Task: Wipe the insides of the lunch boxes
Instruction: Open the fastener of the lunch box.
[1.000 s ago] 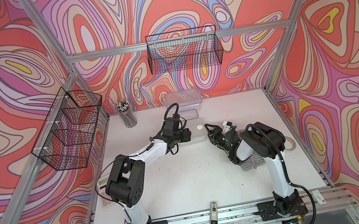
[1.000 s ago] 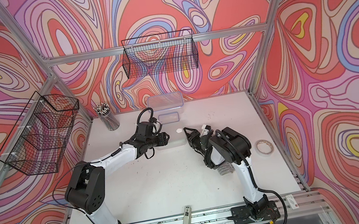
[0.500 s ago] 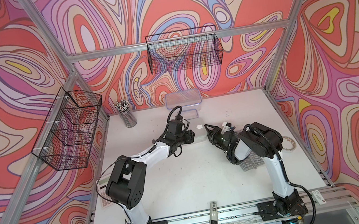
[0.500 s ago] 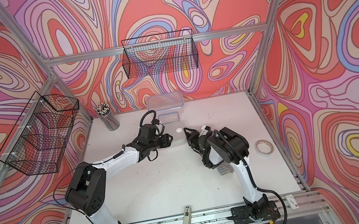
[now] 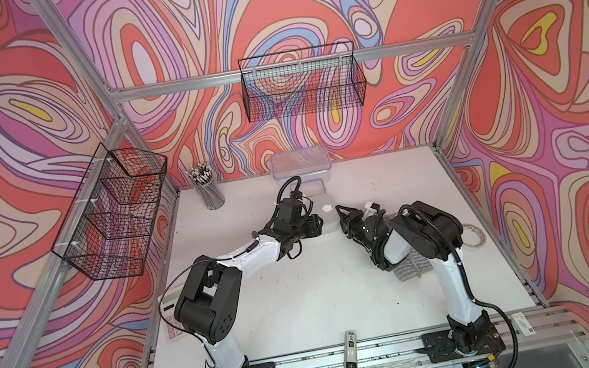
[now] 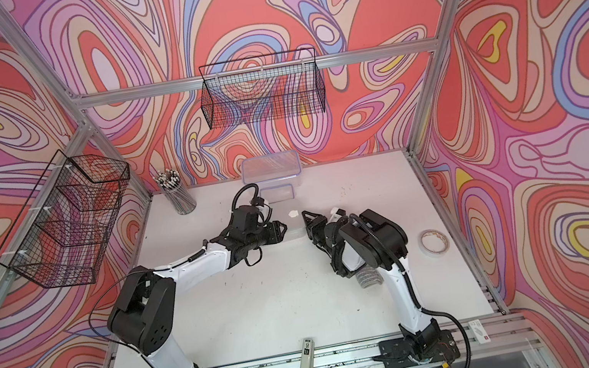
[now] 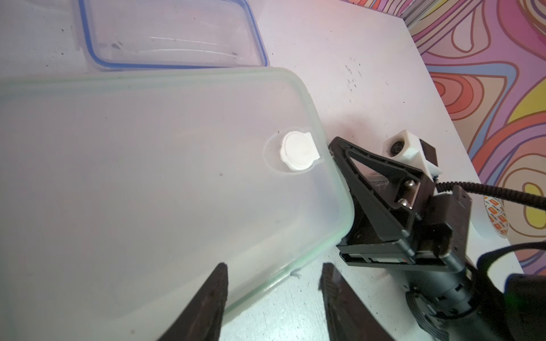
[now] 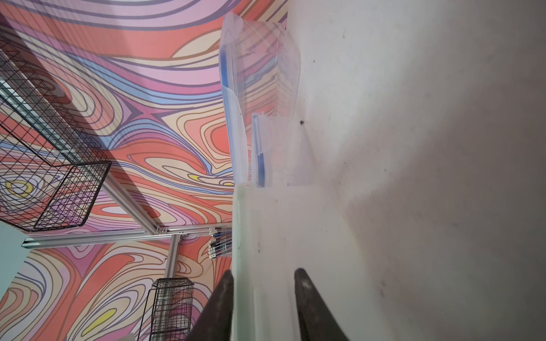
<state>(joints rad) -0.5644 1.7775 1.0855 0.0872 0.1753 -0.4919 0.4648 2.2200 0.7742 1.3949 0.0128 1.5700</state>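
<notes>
A lunch box with a frosted lid (image 7: 147,177) and a white vent plug (image 7: 298,150) lies mid-table between both arms (image 5: 330,223). My left gripper (image 7: 273,271) is open, and the box's near long edge sits between its fingers. My right gripper (image 8: 263,274) is turned on edge at the opposite end. One of its fingers (image 7: 369,183) rests on the lid's rim and the other stands a gap away beside the box wall, so it is open. Behind stand a large lunch box (image 5: 300,161) and a small lunch box (image 5: 312,188), both with blue-rimmed lids.
A grey striped cloth (image 5: 412,268) lies under the right arm, with a tape roll (image 5: 473,235) to its right. A mesh pen cup (image 5: 209,191) stands at the back left. A calculator (image 5: 172,319) lies by the left arm's base. Wire baskets (image 5: 302,82) hang on the walls.
My left gripper has slid a little to the right along the frosted-lid box. The right gripper's jaws have narrowed around the lid's edge, and the arm has hardly moved.
</notes>
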